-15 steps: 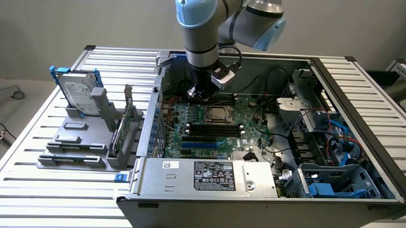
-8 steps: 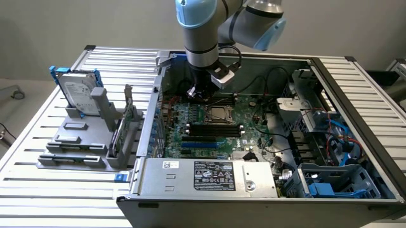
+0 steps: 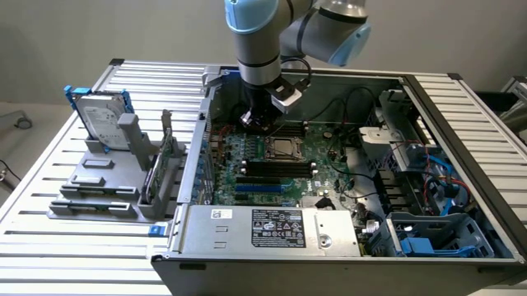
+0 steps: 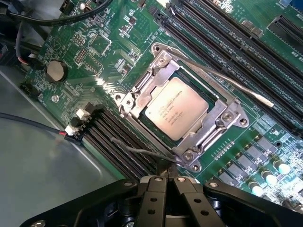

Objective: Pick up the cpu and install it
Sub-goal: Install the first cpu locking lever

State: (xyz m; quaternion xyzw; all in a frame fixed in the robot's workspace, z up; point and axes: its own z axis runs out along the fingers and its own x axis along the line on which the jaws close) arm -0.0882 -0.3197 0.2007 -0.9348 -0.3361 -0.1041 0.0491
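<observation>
The cpu [image 4: 176,109], a small square chip with a pale silvery top and printed text, lies flat inside the metal-framed socket [image 4: 222,118] on the green motherboard [image 4: 118,52]. Two thin wire levers [image 4: 227,80] run along the socket's sides. My gripper [image 4: 165,182] hangs just off one corner of the socket, its black fingers [image 4: 150,198] pressed together with nothing between them. In the exterior view the gripper [image 3: 255,120] is low inside the open computer case [image 3: 411,83], a little toward that view's left and behind the socket with the cpu [image 3: 284,148].
Black memory slots [image 4: 118,146] flank the socket, with a coin battery [image 4: 55,70] and cables [image 4: 33,123] nearby. A power supply [image 3: 272,227] fills the case front and a blue drive cage [image 3: 432,237] the right. A hard drive [image 3: 103,117] stands on a grey holder [image 3: 99,191] outside.
</observation>
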